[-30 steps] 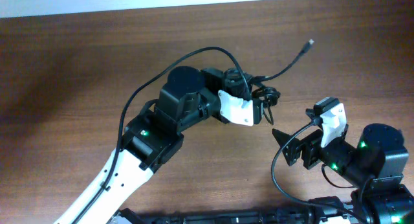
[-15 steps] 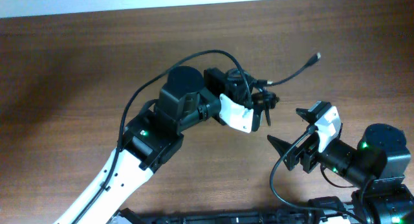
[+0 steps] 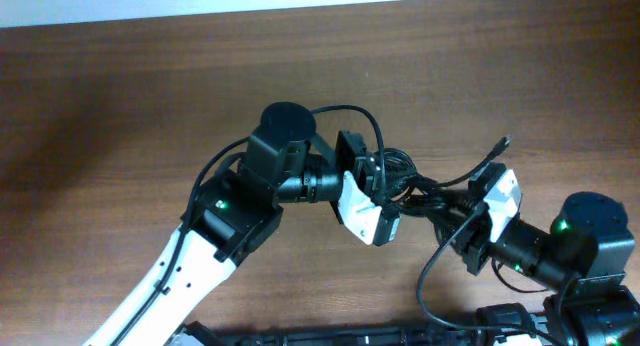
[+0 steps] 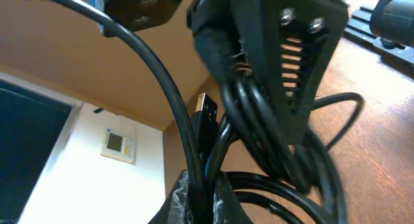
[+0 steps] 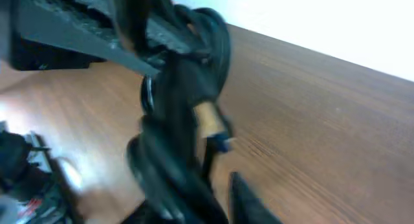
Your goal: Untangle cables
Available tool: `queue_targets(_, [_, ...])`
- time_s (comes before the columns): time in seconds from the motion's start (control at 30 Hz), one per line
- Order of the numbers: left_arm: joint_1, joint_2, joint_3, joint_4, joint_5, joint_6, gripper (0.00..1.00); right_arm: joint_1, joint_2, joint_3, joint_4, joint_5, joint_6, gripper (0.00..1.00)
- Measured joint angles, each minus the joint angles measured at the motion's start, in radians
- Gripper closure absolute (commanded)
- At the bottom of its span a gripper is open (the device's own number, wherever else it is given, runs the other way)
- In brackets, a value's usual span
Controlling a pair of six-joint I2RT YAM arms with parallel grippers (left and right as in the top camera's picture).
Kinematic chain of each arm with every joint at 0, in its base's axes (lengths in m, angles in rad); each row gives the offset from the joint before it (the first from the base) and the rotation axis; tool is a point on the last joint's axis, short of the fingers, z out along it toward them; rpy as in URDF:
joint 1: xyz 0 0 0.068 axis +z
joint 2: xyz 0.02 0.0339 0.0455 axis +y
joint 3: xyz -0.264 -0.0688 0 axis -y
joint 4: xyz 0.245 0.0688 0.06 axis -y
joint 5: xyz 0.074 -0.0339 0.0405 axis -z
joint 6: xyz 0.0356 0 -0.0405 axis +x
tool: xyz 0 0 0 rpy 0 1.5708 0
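Nothing legible shows: no lettering, number or sign on the cables (image 4: 240, 123) or the wall panel (image 4: 119, 146).

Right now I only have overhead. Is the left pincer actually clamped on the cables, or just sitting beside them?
Observer: Clamped. Left wrist shows the left pincer shut on the cables, several strands in its grip.
Operator: Any plug near the clamp?
Observer: Yes, a metal-ended plug sits among the strands beside the grip.
Operator: Right pincer gripping?
Observer: Not yet, still closing. Right wrist is blurred; the cables and a tan-tipped plug fill it.
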Motion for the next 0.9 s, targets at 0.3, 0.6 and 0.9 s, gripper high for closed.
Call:
queue_targets(0.3, [-0.01,-0.004,0.0,0.092,-0.144,-0.275,0.01,0.003,0.005,0.0,0.004,0.108,0.034,0.96])
queue_targets(0.6, [-0.006,-0.006,0.0,0.024,-0.525,-1.087,0.01,0.003,0.006,0.0,0.158,0.346,0.244,0.96])
queue_targets(0.9, [-0.006,-0.003,0.001,-0.015,-0.322,-1.552,0.03,0.003,0.006,0.0,0.212,0.328,0.325,0.96])
